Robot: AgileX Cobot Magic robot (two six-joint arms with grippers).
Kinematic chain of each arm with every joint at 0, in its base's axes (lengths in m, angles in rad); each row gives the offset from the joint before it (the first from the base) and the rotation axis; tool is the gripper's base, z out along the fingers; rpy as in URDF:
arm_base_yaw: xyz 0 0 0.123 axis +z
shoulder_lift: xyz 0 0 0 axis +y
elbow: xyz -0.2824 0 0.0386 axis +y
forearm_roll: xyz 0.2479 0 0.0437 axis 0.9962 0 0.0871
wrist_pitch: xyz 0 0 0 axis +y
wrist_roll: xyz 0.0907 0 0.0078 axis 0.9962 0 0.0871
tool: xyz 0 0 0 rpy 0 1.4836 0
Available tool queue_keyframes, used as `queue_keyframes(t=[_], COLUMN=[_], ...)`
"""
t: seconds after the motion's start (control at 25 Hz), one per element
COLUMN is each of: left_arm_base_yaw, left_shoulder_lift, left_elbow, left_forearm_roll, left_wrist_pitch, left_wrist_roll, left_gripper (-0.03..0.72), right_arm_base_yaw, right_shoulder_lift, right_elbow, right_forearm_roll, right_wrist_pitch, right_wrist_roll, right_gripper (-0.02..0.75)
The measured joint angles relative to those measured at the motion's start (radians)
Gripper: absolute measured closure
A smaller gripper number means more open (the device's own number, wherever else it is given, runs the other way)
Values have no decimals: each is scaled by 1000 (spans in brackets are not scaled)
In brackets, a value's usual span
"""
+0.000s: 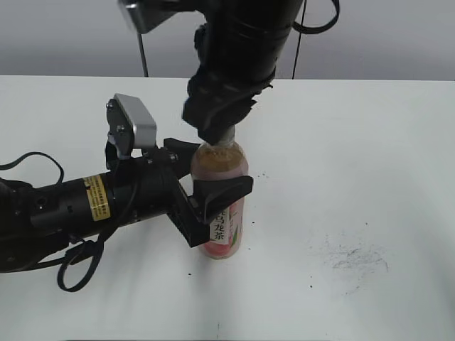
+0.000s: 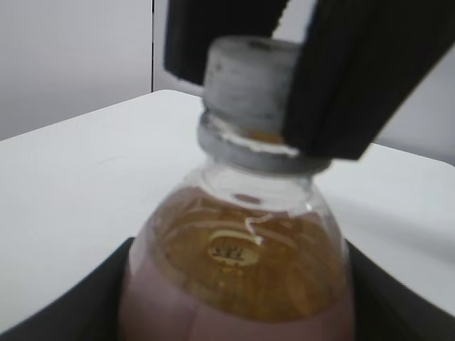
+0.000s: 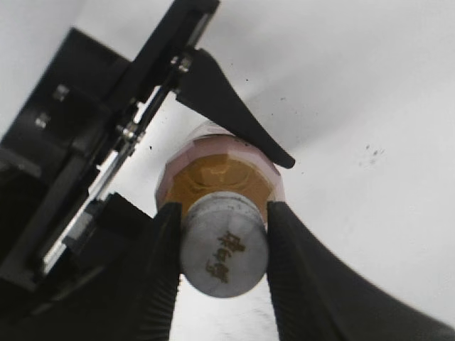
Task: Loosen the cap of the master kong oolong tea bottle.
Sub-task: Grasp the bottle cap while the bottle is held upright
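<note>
Upright tea bottle (image 1: 226,213), grey cap (image 3: 223,242) on

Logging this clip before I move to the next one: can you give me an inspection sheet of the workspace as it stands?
Surface: white table, dark specks and a grey scuff at its right front.
Job's things: oolong tea bottle upright; cap on the neck.
Clutter: nothing seen.
Hands: left hand clamps the bottle body from the side; right hand comes from above, fingers pressed on both sides of the cap.
Cables: black cable loop by the left arm; thin cables behind the right arm.
Surroundings: plain grey wall.
</note>
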State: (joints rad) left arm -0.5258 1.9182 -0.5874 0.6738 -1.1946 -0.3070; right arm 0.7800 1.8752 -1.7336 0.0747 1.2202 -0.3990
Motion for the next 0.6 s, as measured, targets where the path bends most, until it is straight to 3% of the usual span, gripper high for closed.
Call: queue_keyframes(t=[0.6], left_arm_base_yaw=[0], left_shoulder_lift=[0], left_elbow=[0], left_forearm_roll=[0], left_wrist_pitch=[-1], left_wrist_roll=[1], left_gripper=[239], right_arm_base_yaw=[0], right_shoulder_lift=[0], right_elbow=[-9], right_forearm_roll=[14], right_wrist_pitch=[11], right_wrist_roll=[-1779], right_gripper=[461])
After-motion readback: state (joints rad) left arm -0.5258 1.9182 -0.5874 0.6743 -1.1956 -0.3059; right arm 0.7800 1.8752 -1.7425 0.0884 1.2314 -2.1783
